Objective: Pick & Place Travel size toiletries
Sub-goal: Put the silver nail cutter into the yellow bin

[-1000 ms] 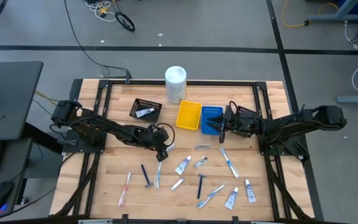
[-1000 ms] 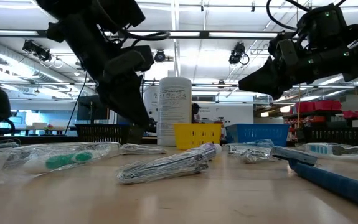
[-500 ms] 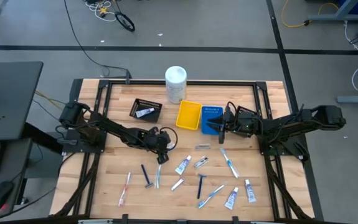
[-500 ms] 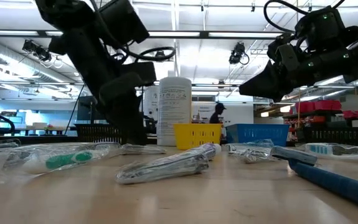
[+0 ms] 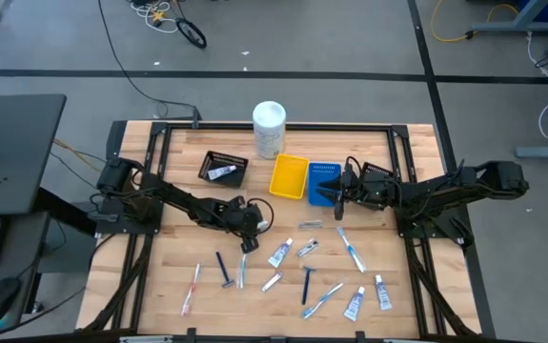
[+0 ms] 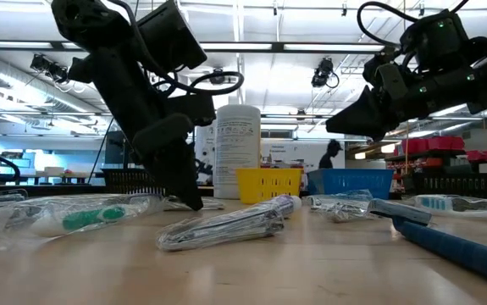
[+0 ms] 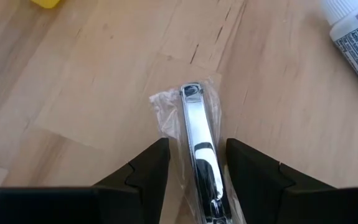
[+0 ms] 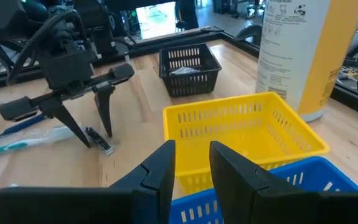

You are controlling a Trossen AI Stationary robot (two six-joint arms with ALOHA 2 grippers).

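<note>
One wrapped nail clipper (image 7: 200, 149) is straddled on the table (image 5: 178, 276) by the left gripper (image 5: 248, 242), jaws wide; the right gripper (image 5: 338, 193), jaws narrow and empty, is held above the blue tray (image 5: 323, 172)

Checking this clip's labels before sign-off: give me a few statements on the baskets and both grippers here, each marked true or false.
1. The left gripper straddles a wrapped nail clipper lying on the table. True.
2. The black basket is empty. False: a small white tube lies in it.
3. The right gripper hangs over the blue basket. True.
4. The yellow basket holds a toothbrush. False: nothing shows in it.
5. The left gripper is shut. False: its fingers stand apart either side of the clipper.
</note>
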